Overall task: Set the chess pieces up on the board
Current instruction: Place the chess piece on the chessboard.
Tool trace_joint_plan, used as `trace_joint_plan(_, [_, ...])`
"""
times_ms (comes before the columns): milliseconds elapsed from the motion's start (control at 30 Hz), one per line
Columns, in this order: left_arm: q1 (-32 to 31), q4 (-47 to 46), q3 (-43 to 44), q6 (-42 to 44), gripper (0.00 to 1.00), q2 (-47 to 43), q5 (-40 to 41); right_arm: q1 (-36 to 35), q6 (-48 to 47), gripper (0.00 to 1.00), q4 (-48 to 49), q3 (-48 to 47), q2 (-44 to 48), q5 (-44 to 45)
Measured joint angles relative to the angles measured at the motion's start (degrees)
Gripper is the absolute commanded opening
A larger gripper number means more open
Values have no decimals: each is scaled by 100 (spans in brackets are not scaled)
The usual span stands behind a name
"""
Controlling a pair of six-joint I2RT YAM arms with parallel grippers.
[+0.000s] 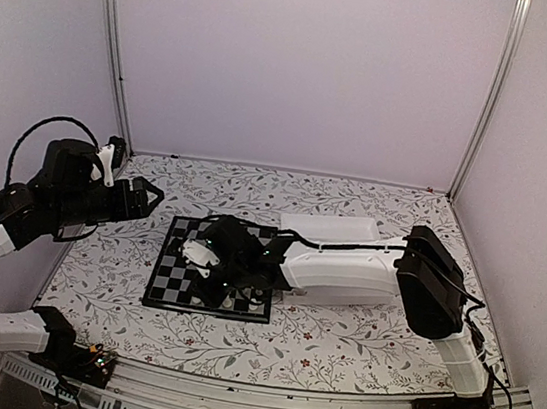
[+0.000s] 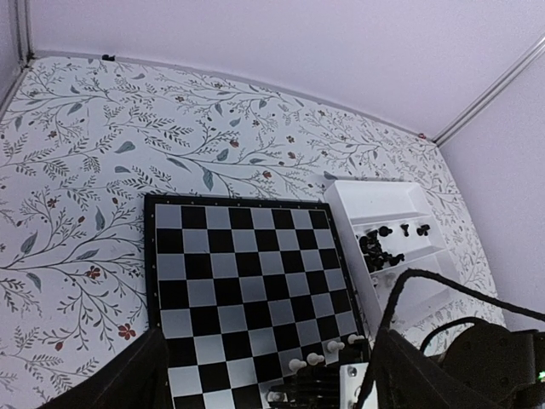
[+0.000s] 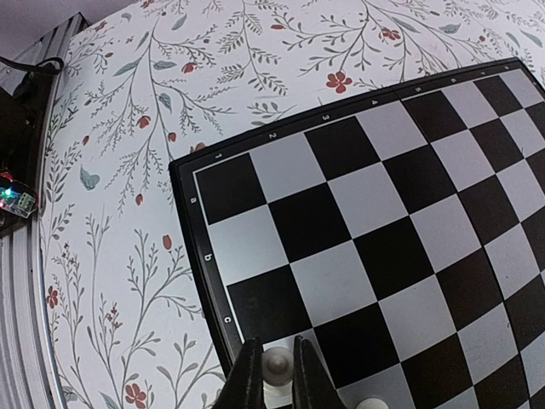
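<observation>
The board (image 1: 171,277) lies in the middle of the table and also shows in the left wrist view (image 2: 238,256) and the right wrist view (image 3: 383,196). My right gripper (image 1: 210,273) reaches over its near side. In the right wrist view the gripper (image 3: 274,345) is shut on a white chess piece (image 3: 276,365) at a pale edge square just past the letter c. Four white pawns (image 2: 315,359) stand in a row near it. My left gripper (image 1: 152,192) hangs open and empty, high to the left of the board; the left wrist view shows its fingers (image 2: 128,379) wide apart.
A white three-compartment tray (image 2: 356,277) lies beside the board's right edge with several black pieces (image 2: 380,249) in it; it also shows in the top view (image 1: 336,225). The right arm's black cable (image 2: 396,294) loops above the tray. Pale walls close the table on three sides.
</observation>
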State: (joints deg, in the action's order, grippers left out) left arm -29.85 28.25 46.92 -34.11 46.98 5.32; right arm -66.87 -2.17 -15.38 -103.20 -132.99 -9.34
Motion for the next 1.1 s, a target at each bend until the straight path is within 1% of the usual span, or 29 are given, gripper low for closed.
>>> trace_joint_plan(600, [11, 2, 0, 2, 85, -2, -44, 13, 55, 33, 22, -37, -39, -44])
trace_joint_plan(833, [15, 20, 0, 55, 85, -20, -61, 15, 83, 37, -26, -151, 4, -127])
trace_joint_plan(867, [15, 37, 0, 90, 85, -26, -66, 15, 90, 38, -76, -144, 48, -146])
trace_joint_plan(933, [17, 98, -2, 197, 80, -63, -90, 26, 127, 38, -107, -50, 243, -177])
trace_joint_plan(967, [20, 140, -4, 291, 78, -103, -120, 37, 160, 38, -125, 68, 411, -190])
trace_joint_plan(1067, [26, 260, -7, 581, 76, -205, -291, 111, 330, 38, -149, 555, 1056, -258])
trace_joint_plan(1100, [26, 304, -9, 671, 74, -251, -345, 155, 387, 38, -168, 739, 1318, -284])
